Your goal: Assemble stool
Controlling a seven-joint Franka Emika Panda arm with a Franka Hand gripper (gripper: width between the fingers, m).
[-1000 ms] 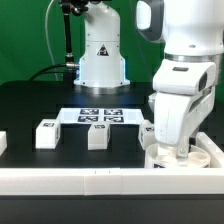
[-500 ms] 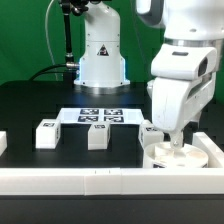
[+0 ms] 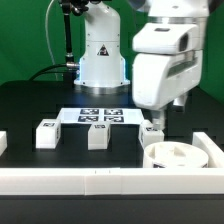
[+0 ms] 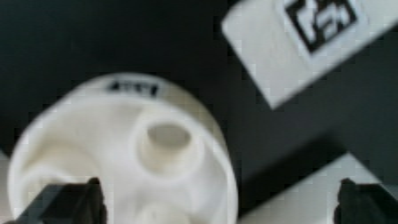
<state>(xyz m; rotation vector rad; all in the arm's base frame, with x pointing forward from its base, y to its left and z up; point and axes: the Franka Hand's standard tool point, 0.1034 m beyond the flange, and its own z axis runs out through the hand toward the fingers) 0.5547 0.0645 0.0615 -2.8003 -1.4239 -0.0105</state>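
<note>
Pincer hangs wide open and empty above the seat, lying on the table at the exterior view's right. Seat looks placed; next, grab a leg.

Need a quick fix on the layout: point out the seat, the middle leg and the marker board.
seat [image 3: 170,157]: exterior view, on the disc's top face.
middle leg [image 3: 97,138]: exterior view, on its front face.
marker board [image 3: 100,116]: exterior view, at the board's centre among its tags.
</note>
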